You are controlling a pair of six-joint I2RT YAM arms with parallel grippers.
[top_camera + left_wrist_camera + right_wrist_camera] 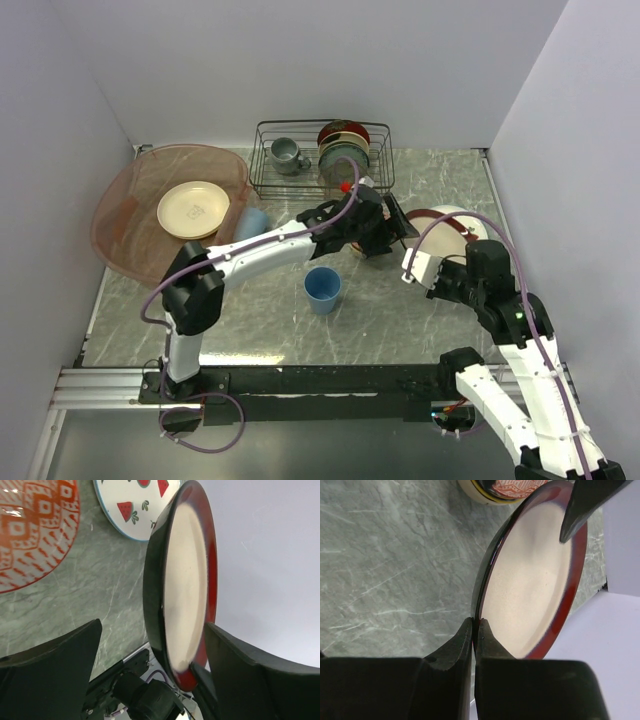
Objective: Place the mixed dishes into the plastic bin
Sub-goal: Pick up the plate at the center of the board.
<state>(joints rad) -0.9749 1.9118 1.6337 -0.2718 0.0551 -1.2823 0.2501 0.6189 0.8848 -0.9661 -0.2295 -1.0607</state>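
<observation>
Since the red plate [530,580] stands on edge, right of centre in the overhead view, it offers a thin rim to pinch. The right gripper [475,625] is clamped tight on that rim and seemingly carries the plate clear of the table. The left gripper [152,625] has its jaws spread wide, one on each side of the plate's other edge; whether either finger touches it I cannot tell.

It reads as a handover. The bin [110,205] sits at the upper left, on the left arm's side, so the plate likely has to change claws to reach it.

A yellow plate [193,208] lies in the bin. A blue cup [250,222] sits at its right rim — inside or out I cannot tell. A second cup [322,288] stands at table centre. A patterned bowl [30,530] and a white plate [135,505] lie flat below the left wrist, waiting.
</observation>
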